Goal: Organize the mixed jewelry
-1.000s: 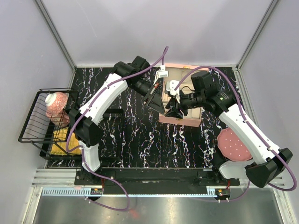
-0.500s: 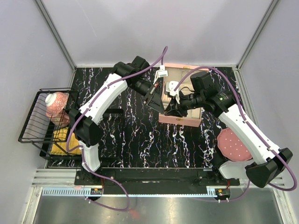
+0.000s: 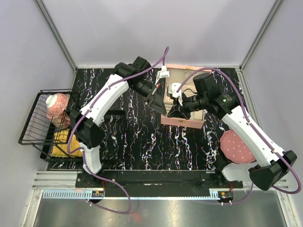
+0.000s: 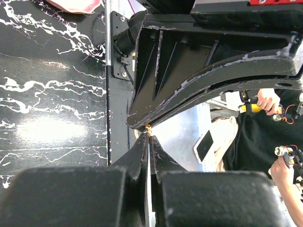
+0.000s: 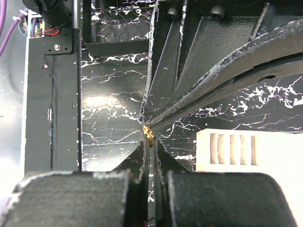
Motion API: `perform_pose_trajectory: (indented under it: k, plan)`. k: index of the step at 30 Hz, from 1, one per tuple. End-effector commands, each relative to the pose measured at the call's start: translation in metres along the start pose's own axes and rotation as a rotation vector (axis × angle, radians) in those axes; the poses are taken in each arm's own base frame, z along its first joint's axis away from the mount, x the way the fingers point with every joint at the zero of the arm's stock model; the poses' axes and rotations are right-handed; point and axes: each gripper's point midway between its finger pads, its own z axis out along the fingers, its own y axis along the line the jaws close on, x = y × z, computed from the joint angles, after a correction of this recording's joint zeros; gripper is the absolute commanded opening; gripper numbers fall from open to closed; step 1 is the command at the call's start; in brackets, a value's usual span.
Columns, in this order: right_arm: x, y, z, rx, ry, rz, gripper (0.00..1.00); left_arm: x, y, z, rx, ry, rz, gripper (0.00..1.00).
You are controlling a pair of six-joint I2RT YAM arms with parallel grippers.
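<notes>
From above, the left hand point(image 3: 164, 109) and right hand point(image 3: 171, 112) meet tip to tip over the left edge of the pink box point(image 3: 189, 124), clear of the counter point(image 3: 132, 142). The jewelry between them is too small to make out here.

In the left wrist view, the left hand's fingers are pressed together, with the gold-orange ring point(image 4: 148, 126) at their very tip and touching the right hand's tip.

In the right wrist view, the right hand's fingers are likewise closed, nipping the same ring at their point.

This looks like a mid-air pass. The giving hand should let go slowly, once the other's pinch is sure. Both should stay over the box (a ring dropped on marbled black would be hard to find).
</notes>
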Motion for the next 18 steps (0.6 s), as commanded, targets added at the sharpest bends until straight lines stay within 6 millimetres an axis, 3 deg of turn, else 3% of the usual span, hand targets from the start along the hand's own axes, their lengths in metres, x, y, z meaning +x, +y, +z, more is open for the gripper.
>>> perform_pose_trajectory:
  k: [1, 8, 12, 13, 18]
  plan:
    - [-0.016, 0.003, -0.007, 0.016, -0.040, -0.034, 0.00, -0.014, -0.009, -0.012, -0.031, -0.043, 0.079, 0.07]
    - [-0.007, -0.008, -0.010, 0.085, 0.004, -0.017, 0.00, -0.021, -0.003, -0.025, -0.154, -0.057, 0.208, 0.39]
    - [-0.008, -0.015, -0.009, 0.114, 0.010, 0.003, 0.00, -0.019, -0.005, -0.030, -0.212, -0.073, 0.310, 0.47]
    - [-0.008, -0.016, -0.008, 0.114, 0.009, 0.012, 0.00, -0.013, 0.005, -0.029, -0.242, -0.068, 0.298, 0.48]
    - [-0.009, -0.020, -0.004, 0.112, 0.006, 0.035, 0.00, -0.023, 0.003, -0.036, -0.347, -0.124, 0.431, 0.54]
